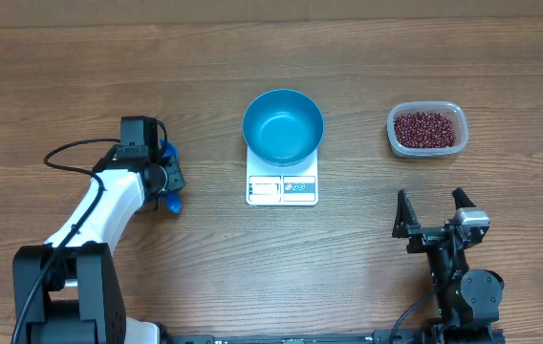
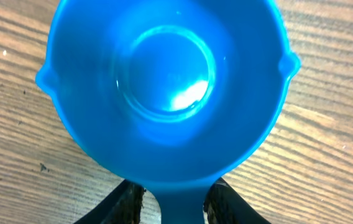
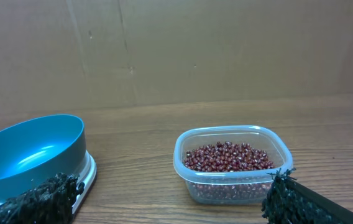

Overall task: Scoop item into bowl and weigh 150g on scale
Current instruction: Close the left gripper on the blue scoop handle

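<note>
The teal bowl [image 1: 283,126] [image 3: 30,152] stands empty on the white scale [image 1: 282,188] [image 3: 87,176] at the table's middle. The red-brown beans [image 1: 427,128] [image 3: 226,155] fill a clear tub [image 1: 455,113] [image 3: 183,167] at the right. A small bright blue scoop [image 2: 164,81] [image 1: 171,200] lies on the wood at the left, empty. My left gripper [image 1: 162,177] [image 2: 175,200] straddles its handle, with a strip of wood still showing beside the left finger. My right gripper [image 1: 434,205] [image 3: 173,199] hovers wide open, short of the tub, holding nothing.
Bare wood surrounds the scale and tub. A brown cardboard wall [image 3: 195,50] stands behind the table's far edge. The left arm's cable [image 1: 66,151] loops over the table at the far left.
</note>
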Motion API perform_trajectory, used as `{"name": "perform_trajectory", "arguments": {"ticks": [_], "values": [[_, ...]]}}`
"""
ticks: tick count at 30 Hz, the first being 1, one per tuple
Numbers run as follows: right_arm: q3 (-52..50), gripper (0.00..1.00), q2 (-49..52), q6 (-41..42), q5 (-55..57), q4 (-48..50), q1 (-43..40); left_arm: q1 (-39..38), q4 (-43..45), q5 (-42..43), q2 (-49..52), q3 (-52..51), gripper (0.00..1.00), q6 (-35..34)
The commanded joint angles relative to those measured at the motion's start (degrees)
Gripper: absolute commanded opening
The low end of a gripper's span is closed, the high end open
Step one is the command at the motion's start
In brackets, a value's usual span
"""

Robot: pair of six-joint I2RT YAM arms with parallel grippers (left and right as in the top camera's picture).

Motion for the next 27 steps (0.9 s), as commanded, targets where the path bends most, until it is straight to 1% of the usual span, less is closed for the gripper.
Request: {"name": "perform_trajectory", "arguments": {"ticks": [1, 9, 16, 25, 27], "values": [[-0.57, 1.0, -0.44, 0.2, 0.33, 0.33, -0.11, 0.22, -0.42, 0.72, 0.17, 1.18, 0.34, -0.39], [-0.57, 1.0, -0.44, 0.2, 0.33, 0.31, -0.11, 0.22, -0.94, 2.86, 0.17, 1.18, 0.29, -1.27], [-0.57, 1.0, -0.44, 0.2, 0.33, 0.31, -0.11, 0.22, -1.7, 3.08, 0.17, 1.18, 0.18, -1.22], [-0.57, 1.0, -0.46, 0.2, 0.33, 0.33, -0.11, 0.22, -1.6, 3.17, 0.17, 1.4, 0.17, -1.22], [-0.57, 1.0, -0.44, 0.2, 0.33, 0.33, -0.11, 0.22, -1.88, 3.17, 0.15, 1.86, 0.13, -1.22]]}}
